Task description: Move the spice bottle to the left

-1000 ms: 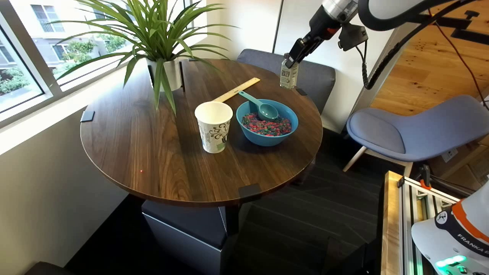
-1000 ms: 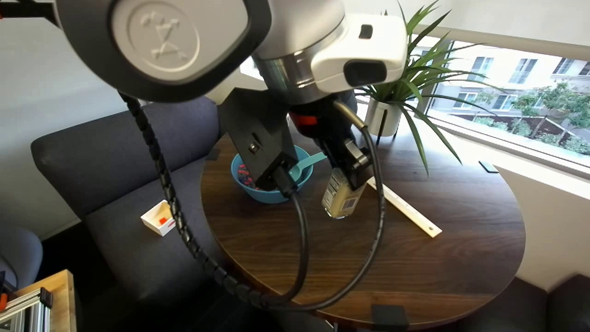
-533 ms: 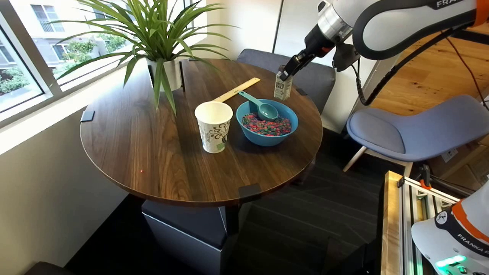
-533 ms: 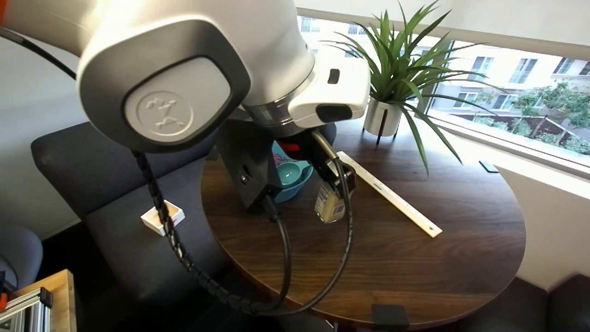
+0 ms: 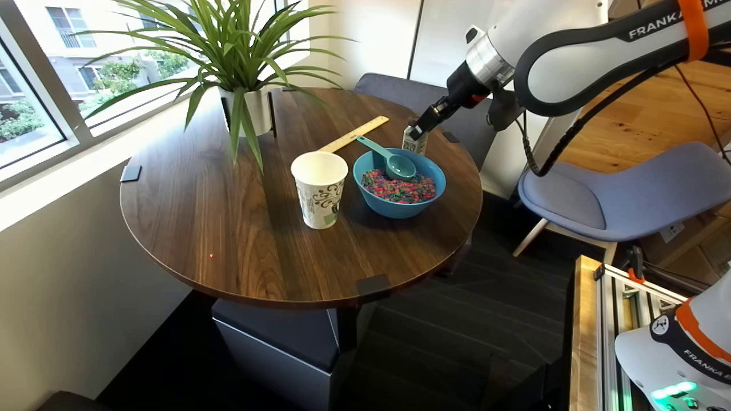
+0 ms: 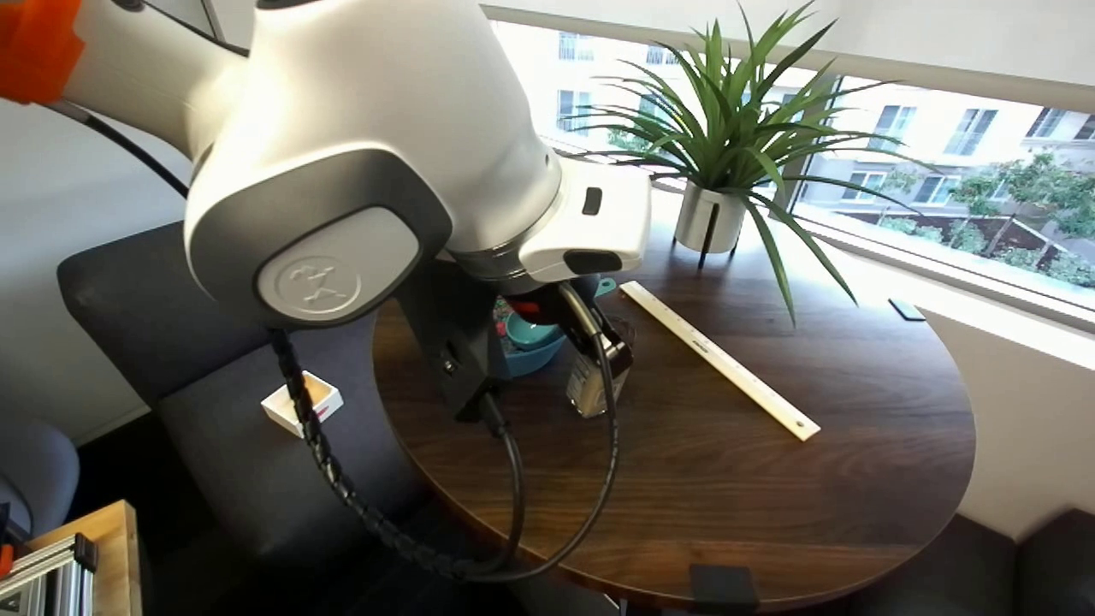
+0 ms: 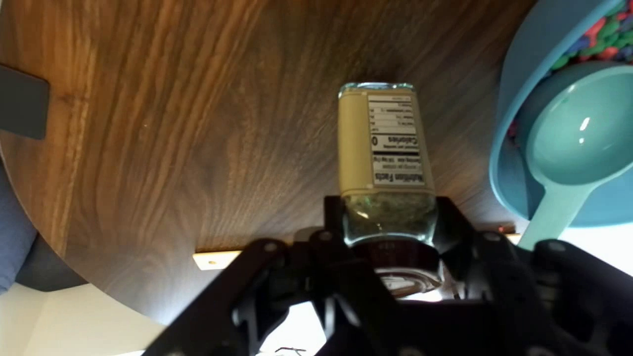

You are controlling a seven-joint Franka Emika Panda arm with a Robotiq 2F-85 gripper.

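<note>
In an exterior view, my gripper (image 5: 417, 132) was clamped on the spice bottle (image 5: 416, 148), just beyond the blue bowl (image 5: 395, 209). In an exterior view, the arm (image 6: 402, 85) partly hid the bowl; ruler (image 6: 723, 361) lay apart, right of the bottle. I could not tell whether the bottle touched the table (image 6: 770, 496). In the wrist view, my fingers (image 7: 450, 217) pressed the bottle from both sides, below the dark cap (image 7: 398, 254).

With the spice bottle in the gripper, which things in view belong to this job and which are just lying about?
Part of the job:
bottle, the thing to move left
gripper, holding it

Just lying about:
bowl, with a scoop in it
cup
ruler
plant
white box
</note>
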